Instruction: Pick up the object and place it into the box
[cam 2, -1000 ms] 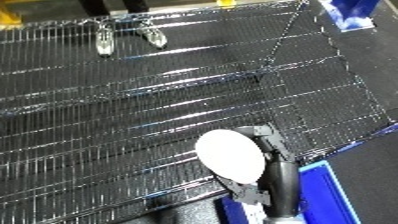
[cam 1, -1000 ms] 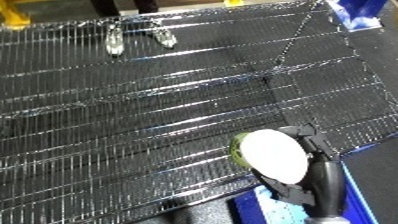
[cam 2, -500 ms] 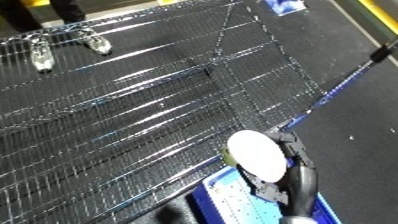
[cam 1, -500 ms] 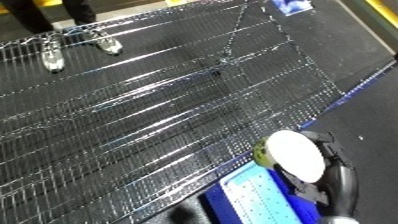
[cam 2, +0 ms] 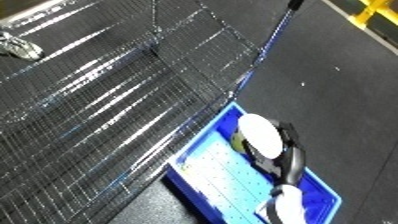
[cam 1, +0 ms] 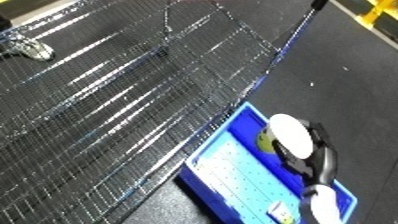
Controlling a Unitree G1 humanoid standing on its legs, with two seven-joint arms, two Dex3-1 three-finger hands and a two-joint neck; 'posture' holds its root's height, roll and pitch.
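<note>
Dark floor beyond wire rack [cam 1: 115,90]; right hand [cam 1: 306,150] over blue bin [cam 1: 226,137].

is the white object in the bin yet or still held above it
Still held: the right hand has its fingers curled round the white object, over the blue bin, not resting inside.

A shiny wire-grid table [cam 1: 115,100] stretches over dark floor [cam 1: 346,75], yellow marking [cam 1: 378,15] at the corner.

Open bin [cam 1: 233,165] beside wire shelf [cam 1: 115,95]
</note>
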